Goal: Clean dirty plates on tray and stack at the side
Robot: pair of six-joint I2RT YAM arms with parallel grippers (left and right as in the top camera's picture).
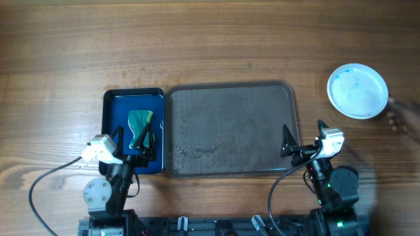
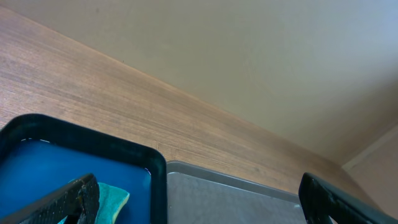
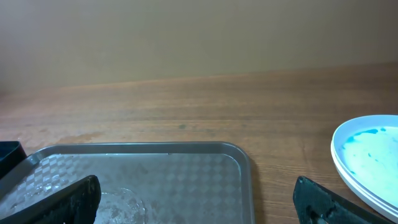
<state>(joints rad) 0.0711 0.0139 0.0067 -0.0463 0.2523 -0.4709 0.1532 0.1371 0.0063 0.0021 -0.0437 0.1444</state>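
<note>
The large grey-brown tray (image 1: pixel 230 98) lies in the middle of the table with no plates on it, only a wet smear near its front; it also shows in the left wrist view (image 2: pixel 249 202) and the right wrist view (image 3: pixel 155 171). White plates with pale blue smears (image 1: pixel 357 90) sit stacked on the table to the tray's right, also in the right wrist view (image 3: pixel 370 158). My left gripper (image 1: pixel 143 134) is open over the blue tray's front, by the sponge. My right gripper (image 1: pixel 303 134) is open and empty at the grey tray's front right corner.
A smaller glossy dark blue tray (image 1: pixel 117 108) lies just left of the grey tray, holding a green-and-yellow sponge (image 1: pixel 140 120), also in the left wrist view (image 2: pixel 112 198). A blurred dark shape (image 1: pixel 403 118) shows at the right edge by the plates. Bare wooden table lies beyond.
</note>
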